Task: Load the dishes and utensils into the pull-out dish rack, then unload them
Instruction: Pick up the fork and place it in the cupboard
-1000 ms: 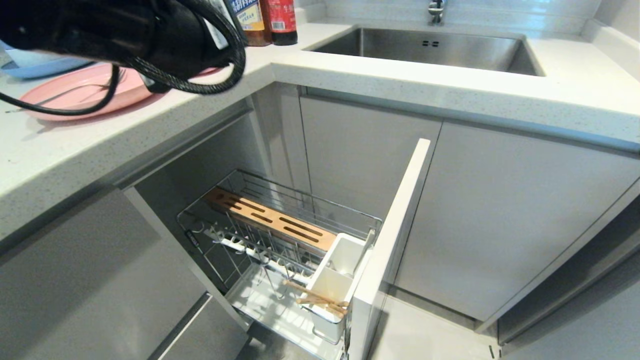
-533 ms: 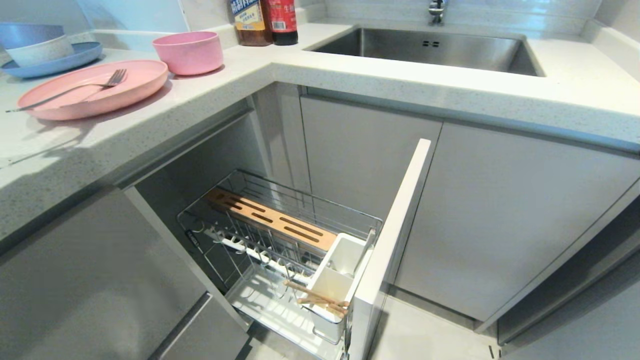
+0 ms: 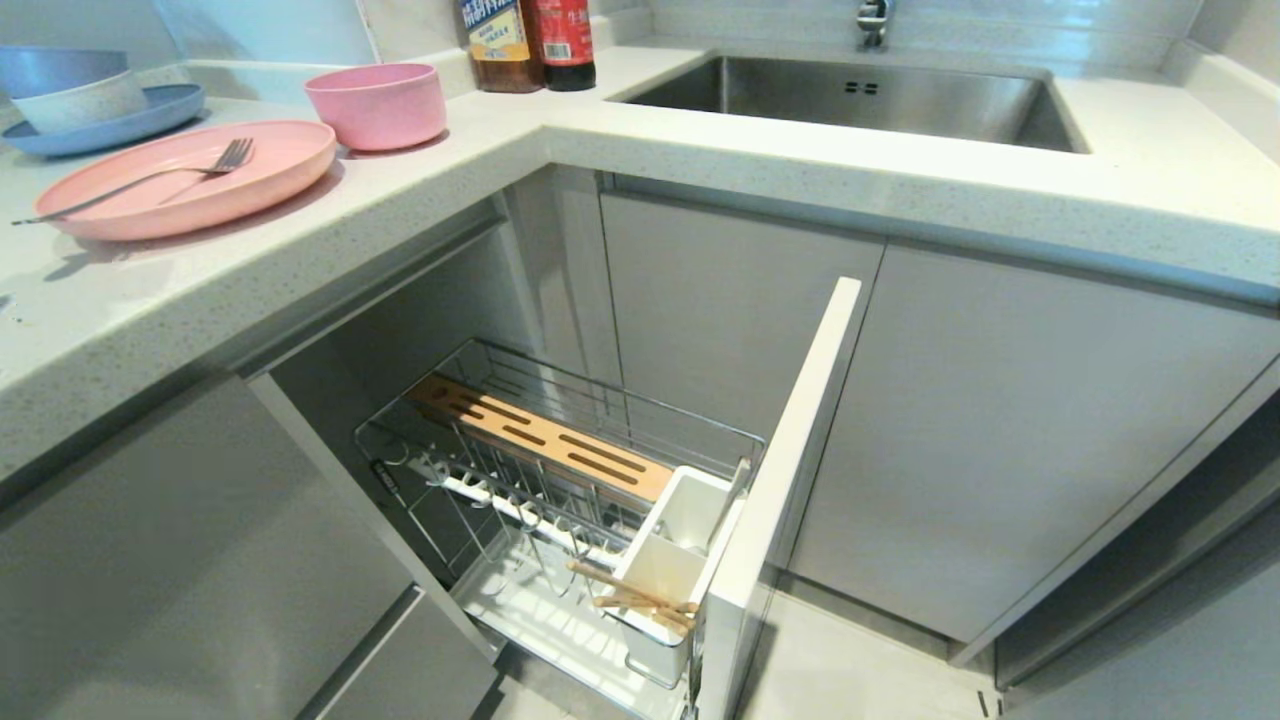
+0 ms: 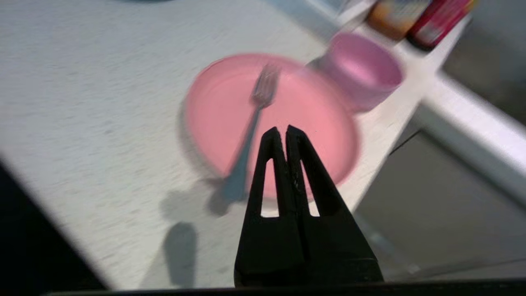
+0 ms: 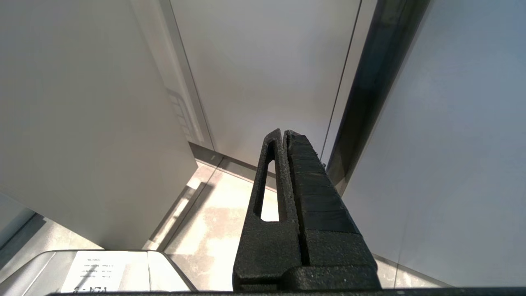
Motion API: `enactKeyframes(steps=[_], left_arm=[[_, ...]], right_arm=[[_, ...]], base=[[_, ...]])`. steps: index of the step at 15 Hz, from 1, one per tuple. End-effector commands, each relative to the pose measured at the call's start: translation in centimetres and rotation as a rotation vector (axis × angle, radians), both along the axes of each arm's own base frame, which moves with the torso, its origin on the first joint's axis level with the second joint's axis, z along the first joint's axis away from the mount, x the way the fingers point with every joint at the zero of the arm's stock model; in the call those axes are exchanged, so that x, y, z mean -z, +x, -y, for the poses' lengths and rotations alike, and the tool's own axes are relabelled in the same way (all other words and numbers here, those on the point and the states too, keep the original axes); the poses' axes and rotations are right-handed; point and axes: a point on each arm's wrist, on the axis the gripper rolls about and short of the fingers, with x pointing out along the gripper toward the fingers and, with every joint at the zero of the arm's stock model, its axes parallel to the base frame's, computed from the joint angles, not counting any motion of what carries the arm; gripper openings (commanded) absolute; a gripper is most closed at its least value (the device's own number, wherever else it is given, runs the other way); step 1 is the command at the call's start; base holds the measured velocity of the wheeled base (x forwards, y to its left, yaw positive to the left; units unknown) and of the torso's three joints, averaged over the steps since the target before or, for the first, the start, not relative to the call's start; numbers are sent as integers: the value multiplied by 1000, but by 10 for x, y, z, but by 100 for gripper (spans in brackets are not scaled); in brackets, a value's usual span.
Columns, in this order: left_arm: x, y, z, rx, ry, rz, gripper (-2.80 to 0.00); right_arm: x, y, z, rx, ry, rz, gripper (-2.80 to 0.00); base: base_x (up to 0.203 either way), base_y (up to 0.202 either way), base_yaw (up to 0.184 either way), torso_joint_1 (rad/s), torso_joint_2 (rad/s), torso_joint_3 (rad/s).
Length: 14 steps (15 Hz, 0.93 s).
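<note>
While held back short of the pink plate (image 4: 304,119) | left gripper (image 4: 286,130) pressed together, empty | fork (image 4: 250,123) at its 11 o'clock | right gripper (image 5: 283,133) closed, empty.

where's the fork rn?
The slim silver metal fork lies across the wide shallow pink plate on the white countertop, at the head view's far left, beside the small round pink bowl.

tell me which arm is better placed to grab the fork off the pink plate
Left. The left gripper, shut and empty, hangs short of the pink plate, pointing toward the fork. The right gripper is parked low by the cabinet fronts.
</note>
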Motion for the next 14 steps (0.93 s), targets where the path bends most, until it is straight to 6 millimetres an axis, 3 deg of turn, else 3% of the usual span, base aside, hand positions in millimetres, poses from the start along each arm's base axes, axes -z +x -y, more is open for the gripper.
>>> enactKeyframes(steps=[1, 6, 13, 14], left_arm=[[7, -4, -9, 23, 83, -48, -280], [13, 7, -15, 18, 124, -97, -280], [26, 38, -27, 22, 200, -217, -280], [28, 40, -28, 23, 214, -239, 0]], right_arm=[[0, 0, 0, 1, 0, -2, -280], [0, 0, 0, -1, 0, -1, -280], [0, 0, 0, -1, 0, -2, -280], [0, 0, 0, -1, 0, -2, -280]], base=[[0, 0, 0, 0, 0, 0], [0, 0, 0, 0, 0, 0], [0, 0, 0, 0, 0, 0], [0, 0, 0, 0, 0, 0]])
